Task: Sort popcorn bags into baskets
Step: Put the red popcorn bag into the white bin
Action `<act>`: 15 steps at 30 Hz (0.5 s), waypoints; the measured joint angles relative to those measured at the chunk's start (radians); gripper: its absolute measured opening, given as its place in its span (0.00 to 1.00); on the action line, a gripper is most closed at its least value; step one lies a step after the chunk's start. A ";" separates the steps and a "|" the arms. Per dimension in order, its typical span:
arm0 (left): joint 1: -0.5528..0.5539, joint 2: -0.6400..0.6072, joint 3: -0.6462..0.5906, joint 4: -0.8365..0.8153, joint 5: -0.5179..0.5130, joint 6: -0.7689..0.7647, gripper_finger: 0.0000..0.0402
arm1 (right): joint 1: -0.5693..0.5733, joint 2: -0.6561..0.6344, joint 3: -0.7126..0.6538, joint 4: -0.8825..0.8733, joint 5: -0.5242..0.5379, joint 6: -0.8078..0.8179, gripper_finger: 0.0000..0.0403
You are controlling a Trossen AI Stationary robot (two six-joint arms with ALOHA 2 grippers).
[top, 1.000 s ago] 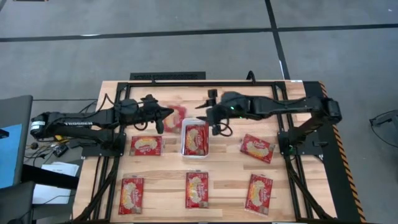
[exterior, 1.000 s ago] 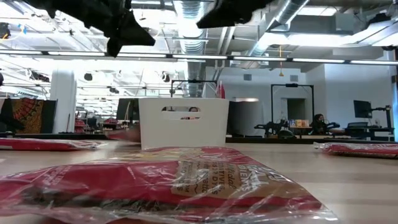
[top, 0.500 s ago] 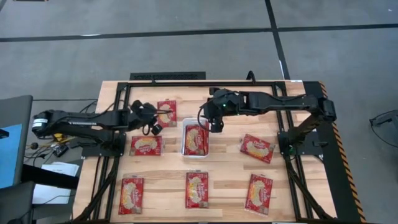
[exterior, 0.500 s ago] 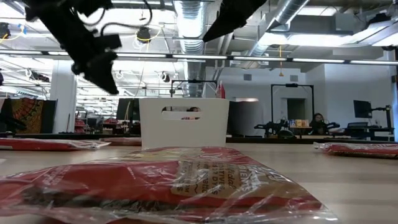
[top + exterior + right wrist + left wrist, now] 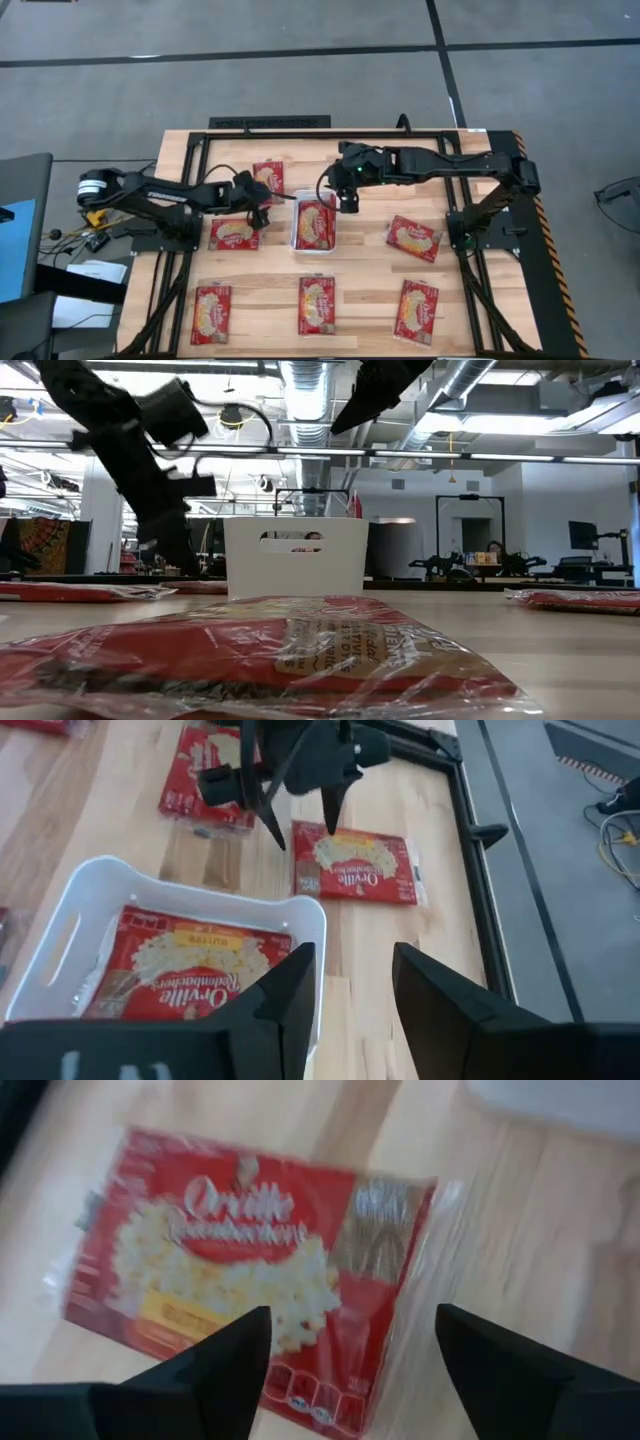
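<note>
Several red popcorn bags lie flat on the wooden table. One bag (image 5: pixel 268 180) lies at the far side, left of the white basket (image 5: pixel 296 232). My left gripper (image 5: pixel 350 1342) hangs open just above this bag (image 5: pixel 240 1270), its fingers pointing down and touching nothing. Another bag (image 5: pixel 190 970) lies inside the basket (image 5: pixel 60 935). My right gripper (image 5: pixel 352 990) stands open above the basket's far right corner with nothing between its fingers. In the low view the left gripper (image 5: pixel 172 545) is low beside the basket (image 5: pixel 295 555).
More bags lie left of the basket (image 5: pixel 233 233), right of it (image 5: pixel 414 237) and in a row along the near edge (image 5: pixel 211 312) (image 5: pixel 317 304) (image 5: pixel 416 311). A black frame (image 5: pixel 268 122) runs along the table's far edge and sides.
My left gripper has let go of a popcorn bag, which now lies flat on the table at the far side, left of the basket. The gripper went down toward the table.
</note>
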 joint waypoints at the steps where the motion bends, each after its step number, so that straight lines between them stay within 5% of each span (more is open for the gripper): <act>1: 0.012 0.022 0.000 0.006 0.009 0.008 0.68 | 0.000 0.000 -0.002 0.003 -0.001 0.004 0.40; 9: 0.128 0.184 0.007 0.082 0.148 0.048 0.64 | 0.000 0.000 -0.041 0.002 -0.019 0.013 0.38; 15: 0.190 0.239 0.010 0.124 0.202 0.023 0.36 | 0.001 0.000 -0.045 -0.006 -0.024 0.030 0.34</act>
